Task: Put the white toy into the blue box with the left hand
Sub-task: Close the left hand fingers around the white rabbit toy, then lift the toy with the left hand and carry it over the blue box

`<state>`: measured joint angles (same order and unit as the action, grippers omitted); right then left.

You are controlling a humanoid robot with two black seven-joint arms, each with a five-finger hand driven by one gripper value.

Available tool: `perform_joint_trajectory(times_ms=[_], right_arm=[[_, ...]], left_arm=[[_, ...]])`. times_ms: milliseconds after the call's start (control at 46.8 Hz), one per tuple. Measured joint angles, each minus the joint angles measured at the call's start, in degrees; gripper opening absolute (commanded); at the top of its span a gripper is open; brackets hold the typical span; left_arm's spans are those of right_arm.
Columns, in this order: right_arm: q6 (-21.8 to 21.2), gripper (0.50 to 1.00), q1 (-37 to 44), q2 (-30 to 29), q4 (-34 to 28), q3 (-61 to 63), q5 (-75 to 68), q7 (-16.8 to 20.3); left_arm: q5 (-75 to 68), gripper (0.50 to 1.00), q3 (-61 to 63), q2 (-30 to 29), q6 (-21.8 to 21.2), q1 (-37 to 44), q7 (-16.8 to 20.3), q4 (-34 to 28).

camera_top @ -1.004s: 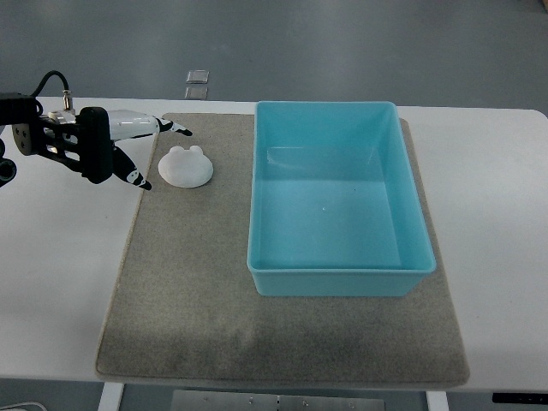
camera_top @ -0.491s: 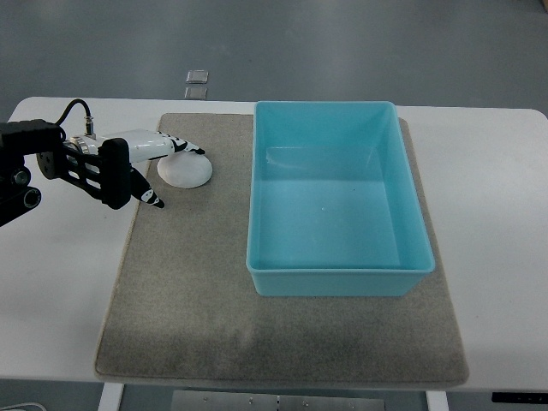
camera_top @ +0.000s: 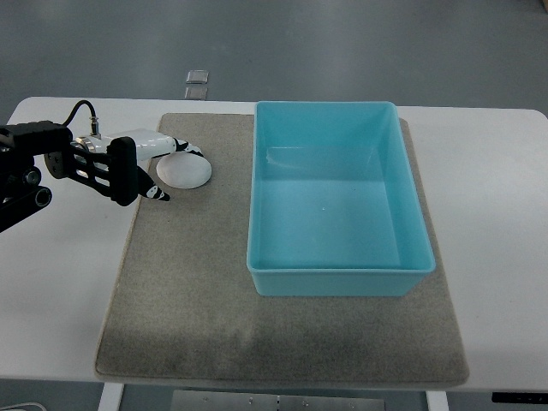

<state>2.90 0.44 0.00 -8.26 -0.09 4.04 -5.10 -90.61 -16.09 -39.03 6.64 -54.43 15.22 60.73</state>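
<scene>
The white toy (camera_top: 184,172), a flat rounded shape, lies on the grey mat (camera_top: 188,282) at its upper left, just left of the blue box (camera_top: 336,199). My left hand (camera_top: 171,169) reaches in from the left edge and sits over the toy's left side. Its upper fingers (camera_top: 183,147) lie across the toy's top edge and the thumb tip (camera_top: 158,194) points down at its lower left, so the fingers bracket the toy without closing on it. The toy still rests on the mat. The blue box holds nothing. The right arm does not show.
The mat covers most of the white table (camera_top: 497,214). Two small clear squares (camera_top: 197,84) lie beyond the table's far edge. The left arm's black wrist and cable (camera_top: 51,158) hang over the table's left end.
My left hand has moved right and slightly down, from beside the toy to over its left side. The toy and box have not moved.
</scene>
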Motion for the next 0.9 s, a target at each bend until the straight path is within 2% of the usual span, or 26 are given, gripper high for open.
perform_joint_trajectory(times_ms=[150, 342, 598, 897], right_arm=[[0.0, 0.936, 0.0, 0.0, 0.0, 0.0, 0.0, 0.0], [0.0, 0.936, 0.0, 0.0, 0.0, 0.0, 0.0, 0.0], [0.0, 0.936, 0.0, 0.0, 0.0, 0.0, 0.0, 0.0], [0.0, 0.936, 0.0, 0.0, 0.0, 0.0, 0.0, 0.0]], left_arm=[[0.0, 0.500, -0.1, 0.6, -0.1, -0.1, -1.8, -0.5], [0.1, 0.500, -0.1, 1.4, -0.1, -0.1, -3.5, -1.2], [0.7, 0.500, -1.1, 1.9, 0.0, -0.4, -3.7, -1.7], [1.1, 0.500, -6.3, 1.9, 0.0, -6.6, -3.6, -0.4]])
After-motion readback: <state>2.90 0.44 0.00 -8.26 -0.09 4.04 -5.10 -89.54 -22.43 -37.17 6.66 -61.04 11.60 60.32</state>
